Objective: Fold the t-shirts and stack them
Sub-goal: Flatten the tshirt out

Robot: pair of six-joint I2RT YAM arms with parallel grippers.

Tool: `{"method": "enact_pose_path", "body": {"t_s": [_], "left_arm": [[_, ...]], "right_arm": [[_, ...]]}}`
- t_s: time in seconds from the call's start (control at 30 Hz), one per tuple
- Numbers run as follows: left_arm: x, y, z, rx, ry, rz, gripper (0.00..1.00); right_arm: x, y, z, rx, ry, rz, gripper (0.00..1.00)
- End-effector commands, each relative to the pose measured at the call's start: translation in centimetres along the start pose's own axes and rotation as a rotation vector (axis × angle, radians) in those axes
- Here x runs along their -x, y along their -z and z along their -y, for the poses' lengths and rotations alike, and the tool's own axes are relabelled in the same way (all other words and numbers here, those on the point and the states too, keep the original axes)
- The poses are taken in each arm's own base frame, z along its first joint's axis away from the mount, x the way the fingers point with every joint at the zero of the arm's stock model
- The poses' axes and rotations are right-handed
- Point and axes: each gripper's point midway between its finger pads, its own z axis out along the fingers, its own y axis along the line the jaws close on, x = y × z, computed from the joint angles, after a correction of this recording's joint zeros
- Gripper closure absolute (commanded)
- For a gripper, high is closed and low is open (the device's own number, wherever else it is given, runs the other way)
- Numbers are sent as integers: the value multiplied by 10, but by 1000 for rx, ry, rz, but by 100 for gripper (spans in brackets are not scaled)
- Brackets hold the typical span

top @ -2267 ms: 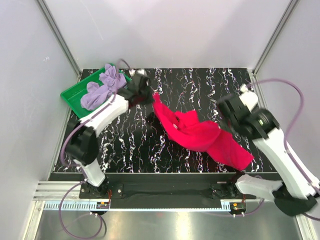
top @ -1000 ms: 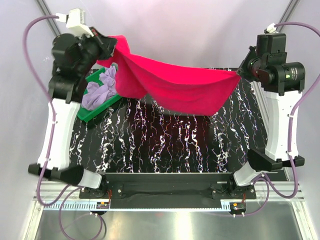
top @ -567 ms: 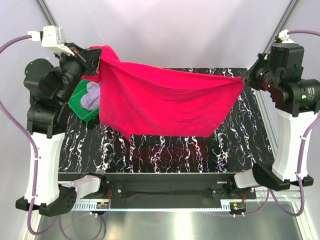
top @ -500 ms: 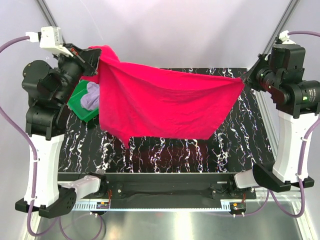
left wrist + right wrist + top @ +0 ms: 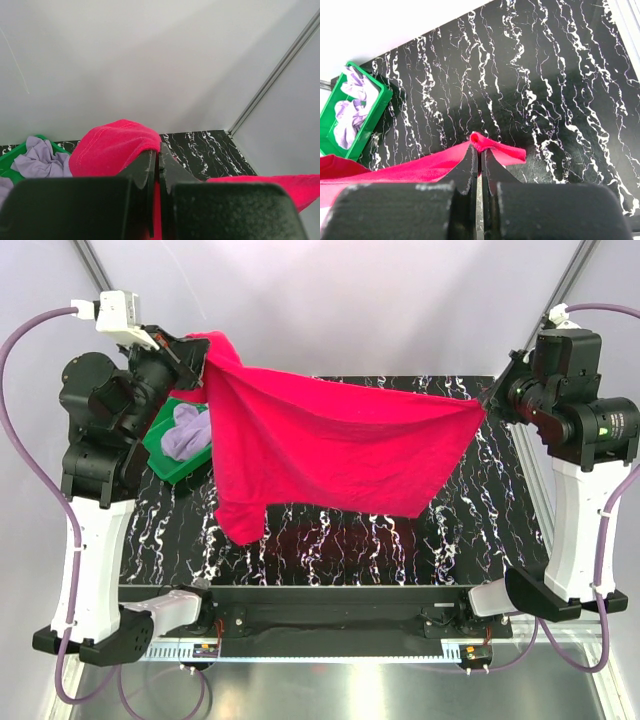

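Crimson t-shirt (image 5: pixel 330 455): hangs in the air over the worktop (image 5: pixel 480 530), stretched wide between my two claws so that it opens out before folding. One lower corner droops nearer my left arm.
Left claw (image 5: pixel 192 358): pinched tight on a bunched corner of the crimson cloth and held high, so the hem clears the surface.
Right claw (image 5: pixel 479 148): jaws closed on the opposite edge, with a small roll of cloth poking past the tips.
Lavender t-shirt (image 5: pixel 186 428): crumpled in the green tray (image 5: pixel 158 443) at the far left, unfolded; I judge it comes second.
Next move: lay the crimson one down flat. Uneven tension could leave it skewed.
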Motion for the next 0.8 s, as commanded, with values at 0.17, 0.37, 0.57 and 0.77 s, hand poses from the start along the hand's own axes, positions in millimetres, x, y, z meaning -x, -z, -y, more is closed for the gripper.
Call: {"method": "enact_pose_path", "body": {"t_s": [0.17, 0.37, 0.57, 0.77], "left_arm": [[29, -20, 12, -52, 10, 98, 100], [29, -69, 16, -117, 69, 135, 100], [62, -103, 38, -223, 49, 185, 100], [81, -94, 49, -278, 41, 224, 100]], "right_arm": [[-14, -3, 8, -32, 32, -70, 100], [0, -50, -6, -30, 53, -85, 100], [25, -63, -12, -26, 47, -37, 100], [30, -62, 4, -53, 33, -17, 100]]}}
